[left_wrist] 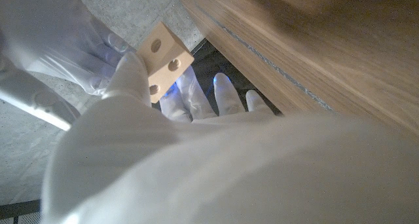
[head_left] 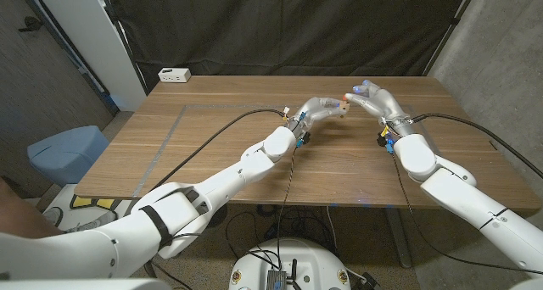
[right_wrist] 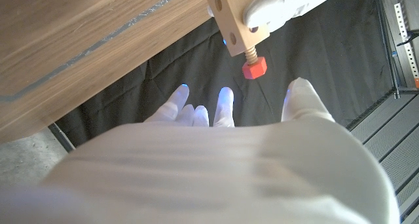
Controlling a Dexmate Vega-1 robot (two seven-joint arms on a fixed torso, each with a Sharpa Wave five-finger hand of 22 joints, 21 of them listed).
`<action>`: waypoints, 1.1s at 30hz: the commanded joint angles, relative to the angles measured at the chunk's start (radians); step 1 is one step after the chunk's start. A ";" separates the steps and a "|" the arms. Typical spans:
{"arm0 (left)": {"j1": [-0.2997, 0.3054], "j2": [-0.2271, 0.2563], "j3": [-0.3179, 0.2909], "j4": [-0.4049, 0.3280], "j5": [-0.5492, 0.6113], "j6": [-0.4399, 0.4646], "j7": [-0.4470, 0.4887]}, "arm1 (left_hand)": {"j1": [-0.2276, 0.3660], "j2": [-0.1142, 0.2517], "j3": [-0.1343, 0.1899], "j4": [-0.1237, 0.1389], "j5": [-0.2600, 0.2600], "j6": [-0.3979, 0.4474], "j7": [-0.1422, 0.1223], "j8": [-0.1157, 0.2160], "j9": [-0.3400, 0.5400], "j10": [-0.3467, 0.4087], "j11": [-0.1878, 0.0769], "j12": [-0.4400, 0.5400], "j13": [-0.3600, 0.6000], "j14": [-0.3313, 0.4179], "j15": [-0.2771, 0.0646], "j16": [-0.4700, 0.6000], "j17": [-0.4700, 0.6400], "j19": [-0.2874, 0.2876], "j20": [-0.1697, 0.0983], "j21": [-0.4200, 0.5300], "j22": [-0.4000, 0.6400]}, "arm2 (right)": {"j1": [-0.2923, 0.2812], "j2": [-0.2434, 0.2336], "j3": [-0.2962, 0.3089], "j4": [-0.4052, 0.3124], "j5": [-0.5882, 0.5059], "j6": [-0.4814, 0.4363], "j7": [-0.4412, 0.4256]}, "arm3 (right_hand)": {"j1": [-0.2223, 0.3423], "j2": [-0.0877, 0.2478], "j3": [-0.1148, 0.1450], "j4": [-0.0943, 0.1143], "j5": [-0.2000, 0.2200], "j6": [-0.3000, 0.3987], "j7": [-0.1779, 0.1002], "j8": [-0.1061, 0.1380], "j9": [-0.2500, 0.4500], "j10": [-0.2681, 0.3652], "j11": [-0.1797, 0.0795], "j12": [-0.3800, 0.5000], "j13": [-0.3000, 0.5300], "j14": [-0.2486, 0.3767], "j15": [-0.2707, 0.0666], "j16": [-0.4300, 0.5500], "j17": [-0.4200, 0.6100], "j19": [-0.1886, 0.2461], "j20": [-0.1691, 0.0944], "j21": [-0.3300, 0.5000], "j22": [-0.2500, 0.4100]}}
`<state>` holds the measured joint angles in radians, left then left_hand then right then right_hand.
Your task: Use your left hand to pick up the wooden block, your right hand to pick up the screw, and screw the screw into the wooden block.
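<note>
Right hand [right_wrist: 229,158], fingers released, hovers beside the red-headed screw [right_wrist: 253,65] part-threaded into left hand's [head_left: 322,110] gripped wooden block [right_wrist: 232,18], top centre; tightening remains.

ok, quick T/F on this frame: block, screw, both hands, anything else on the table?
1. The left hand holds the wooden block above the table. True.
2. The screw lies loose on the table. False: it sits in the block, its red head sticking out.
3. The right hand grips the screw. False: its fingers are spread apart, clear of the screw.
4. A white power strip sits at the table's far left corner. True.
5. The block shows no holes. False: several round holes show.
</note>
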<state>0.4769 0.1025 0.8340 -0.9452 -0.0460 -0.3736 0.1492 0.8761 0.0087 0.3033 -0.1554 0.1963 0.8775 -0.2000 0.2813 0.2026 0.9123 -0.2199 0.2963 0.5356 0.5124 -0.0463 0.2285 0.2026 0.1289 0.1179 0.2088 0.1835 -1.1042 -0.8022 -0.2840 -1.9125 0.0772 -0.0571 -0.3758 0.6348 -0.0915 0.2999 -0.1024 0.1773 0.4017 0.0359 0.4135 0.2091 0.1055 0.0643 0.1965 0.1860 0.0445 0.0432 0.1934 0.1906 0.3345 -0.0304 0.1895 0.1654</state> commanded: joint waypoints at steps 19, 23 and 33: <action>0.017 0.025 0.007 -0.054 0.039 0.005 0.026 | 0.050 0.052 0.002 0.002 0.003 0.057 0.025 0.006 0.004 0.007 0.001 0.002 0.006 0.008 -0.102 -0.004 0.002 0.007 0.000 0.002 0.004 | -0.016 -0.214 0.097 -0.122 0.023 -0.085 0.187 | 0.043 0.019 0.021 -0.033 0.011 -0.007 -0.017 -0.020 -0.003 0.001 -0.018 -0.002 0.003 0.002 -0.013 0.001 -0.002 0.004 0.004 -0.001 0.001; 0.019 0.028 0.006 -0.061 0.040 0.011 0.024 | 0.049 0.053 0.002 0.003 0.003 0.056 0.025 0.006 0.004 0.008 0.001 0.002 0.006 0.009 -0.102 -0.003 0.002 0.007 0.001 0.002 0.003 | -0.009 -0.240 0.104 -0.131 0.029 -0.097 0.220 | 0.049 0.021 0.023 -0.036 0.011 -0.012 -0.026 -0.025 -0.004 -0.006 -0.020 -0.004 0.003 -0.005 -0.016 -0.001 -0.002 0.001 0.008 -0.002 0.001; 0.019 0.032 0.008 -0.065 0.043 0.012 0.018 | 0.051 0.052 0.002 0.002 0.004 0.056 0.026 0.005 0.004 0.008 0.001 0.001 0.006 0.008 -0.102 -0.004 0.002 0.007 0.000 0.002 0.003 | 0.012 -0.296 0.123 -0.156 0.042 -0.133 0.281 | 0.077 0.028 0.037 -0.052 0.015 -0.024 -0.049 -0.040 -0.004 -0.034 -0.047 -0.011 0.004 -0.022 -0.023 -0.006 -0.004 -0.010 0.029 -0.006 0.001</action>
<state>0.4930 0.1276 0.8401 -0.9982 -0.0083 -0.3675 0.1714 0.8764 0.0084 0.3023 -0.1563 0.1946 0.8775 -0.2000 0.2778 0.2022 0.9117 -0.2193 0.2921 0.5417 0.5123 -0.0465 0.2285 0.2024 0.1288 0.1179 0.2088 0.1835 -1.1120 -1.0285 -0.1850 -2.0380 0.1044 -0.1527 -0.1718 0.6995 -0.0591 0.3357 -0.1462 0.1855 0.3785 -0.0061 0.3759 0.2044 0.0780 0.0232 0.1885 0.1862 0.0280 0.0229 0.1884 0.1859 0.3234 -0.0086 0.1845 0.1656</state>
